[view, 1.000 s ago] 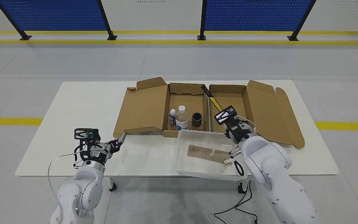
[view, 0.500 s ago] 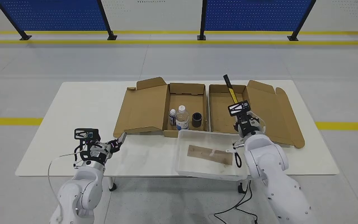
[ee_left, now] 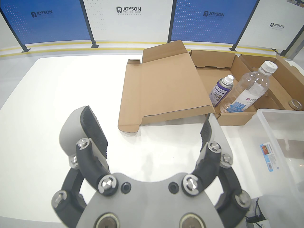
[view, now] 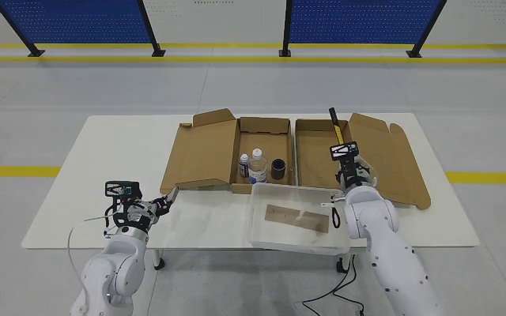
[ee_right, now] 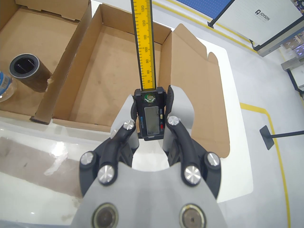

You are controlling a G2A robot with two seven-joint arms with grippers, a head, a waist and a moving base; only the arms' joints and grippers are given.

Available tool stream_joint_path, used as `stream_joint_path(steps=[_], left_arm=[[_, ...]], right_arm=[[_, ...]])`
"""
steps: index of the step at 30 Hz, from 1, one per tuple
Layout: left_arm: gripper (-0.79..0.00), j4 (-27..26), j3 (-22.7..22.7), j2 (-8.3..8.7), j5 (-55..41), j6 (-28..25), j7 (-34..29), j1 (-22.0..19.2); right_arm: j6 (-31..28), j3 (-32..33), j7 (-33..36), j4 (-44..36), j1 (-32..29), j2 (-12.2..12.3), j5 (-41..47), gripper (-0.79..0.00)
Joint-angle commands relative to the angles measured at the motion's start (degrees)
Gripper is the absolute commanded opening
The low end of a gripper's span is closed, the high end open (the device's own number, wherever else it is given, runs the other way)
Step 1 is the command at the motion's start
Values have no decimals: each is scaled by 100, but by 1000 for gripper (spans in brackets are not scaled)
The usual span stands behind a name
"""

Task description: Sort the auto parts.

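Here, right of centre in the top view, the right gripper [view: 348,160] is clamped on a caliper [view: 337,130]. The right wrist view shows it clearly: the two fingers [ee_right: 170,96] press the sides of the black display head, and the right gripper [ee_right: 152,98] has the yellow scale of the caliper [ee_right: 144,48] running straight out from it. The tool is over the right-hand box [view: 312,150], an open cardboard carton. Its beam slants toward the upper part of the frame and its black tip crosses the carton's far wall. I cannot tell whether any part of the tool touches the cardboard.

Just left of that carton, at the middle of the frame, is the left-hand box [view: 265,126], its wide lid folded out flat to the left. In its near end stand a spray can [view: 244,165], a clear bottle [view: 258,164] and a dark cylinder [view: 278,169], side by side.

Below both cartons, in the lower middle of the frame, a clear plastic bin [view: 254,213] sits on the white table [view: 103,158], with a brown strip [view: 296,218] lying on its floor.

In the lower left of the frame the left gripper [view: 166,197] hangs over bare table just beside the flap's near corner. Its wrist view shows the left gripper [ee_left: 148,117] spread wide, ribbed pads [ee_left: 93,129] facing each other with nothing between them.
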Motion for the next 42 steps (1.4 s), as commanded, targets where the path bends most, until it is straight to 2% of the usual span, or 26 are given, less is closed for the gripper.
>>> stream_joint_path(steps=[1, 10, 22, 41, 42], left_arm=[[0, 0, 0, 0, 0, 0, 0, 0], [0, 0, 0, 0, 0, 0, 0, 0], [0, 0, 0, 0, 0, 0, 0, 0], [0, 0, 0, 0, 0, 0, 0, 0], [0, 0, 0, 0, 0, 0, 0, 0]], right_arm=[[44, -24, -93, 211, 128, -31, 127, -785], [187, -172, -412, 1444, 774, -222, 1093, -785], [238, -183, -803, 2521, 1230, -419, 2272, -785], [41, -406, -1096, 3552, 1644, -620, 2901, -785], [41, -413, -1107, 3584, 1652, -627, 2911, -757]])
